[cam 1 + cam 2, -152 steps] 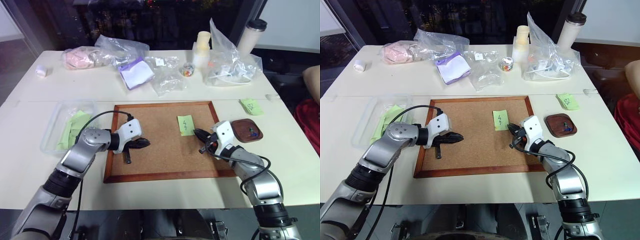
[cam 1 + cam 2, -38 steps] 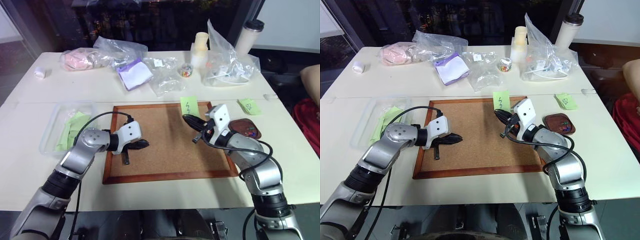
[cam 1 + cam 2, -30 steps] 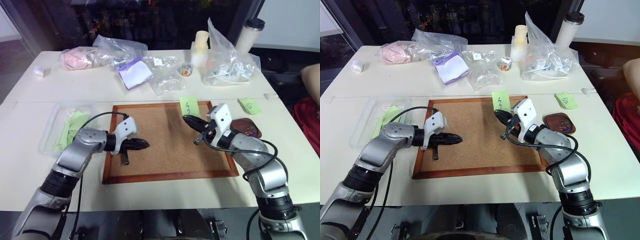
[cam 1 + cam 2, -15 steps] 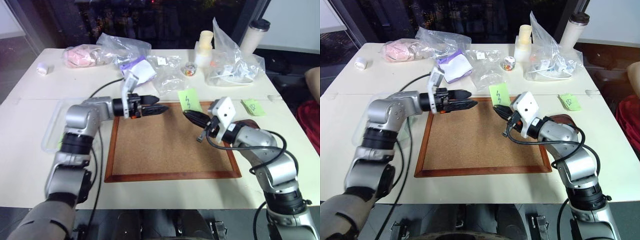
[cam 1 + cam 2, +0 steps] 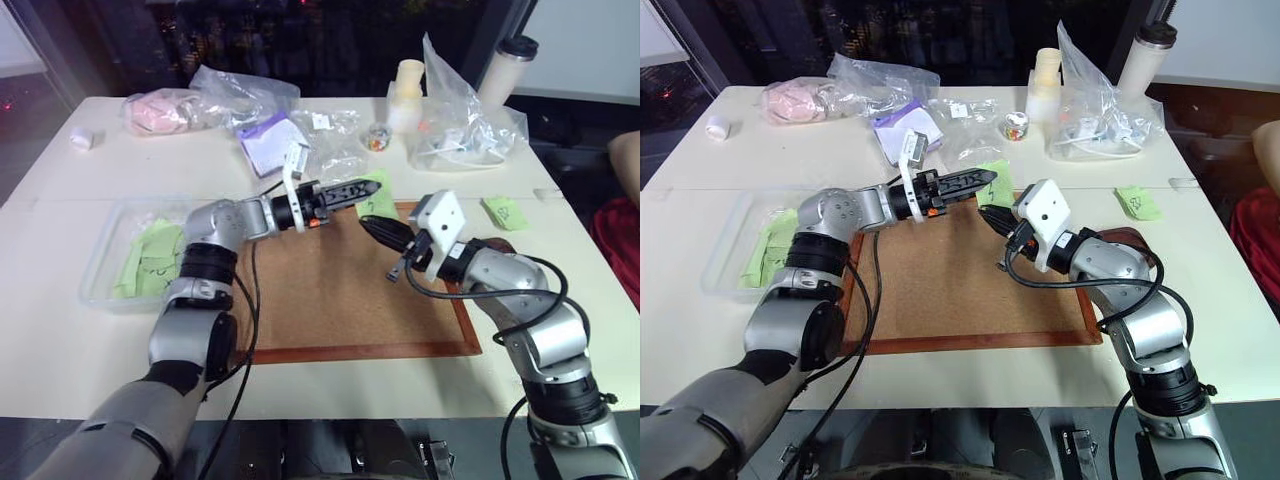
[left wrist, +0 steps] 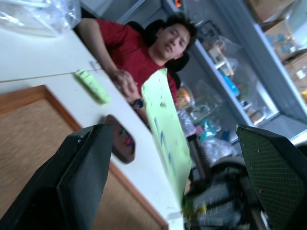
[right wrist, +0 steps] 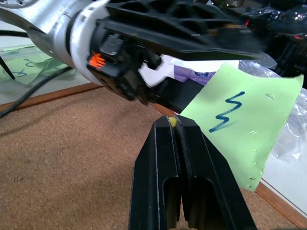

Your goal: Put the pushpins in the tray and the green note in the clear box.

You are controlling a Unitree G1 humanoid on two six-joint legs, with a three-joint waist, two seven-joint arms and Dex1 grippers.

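1. Right gripper (image 7: 178, 125): fingers pressed together, pinching a yellow pushpin still stuck in the green note (image 7: 243, 125). Note is held up in the air over the far edge of the corkboard (image 5: 340, 300), zigzag scribble facing the right wrist camera.
2. Left gripper (image 5: 352, 190): fingers spread wide, nothing clamped. Arm reaches across the board toward the note; in the left wrist view the note (image 6: 165, 134) stands edge-on between the two fingers (image 6: 79, 179), touching neither as far as I can tell.
3. Head views: left fingertips sit right at the note (image 5: 992, 180), just above the right gripper tip.
4. Tray (image 5: 492, 246): on the table just past the board's right edge, mostly hidden behind the right arm. Left wrist view shows it (image 6: 120, 143) with a few coloured pushpins (image 6: 127, 142) inside; count unclear.
5. Clear box (image 5: 105, 265): on the table left of the board, well apart from the held note. Holds several other green notes (image 5: 150, 262).
6. Second green note (image 5: 503, 212) lies flat on the table beyond the tray.
7. Far side of table: plastic bags (image 5: 245, 100), a travel cup (image 5: 502, 70), a white bottle (image 5: 405, 85).
8. Seated person in a red shirt (image 6: 129, 55) at the table's right side, seen in the left wrist view.
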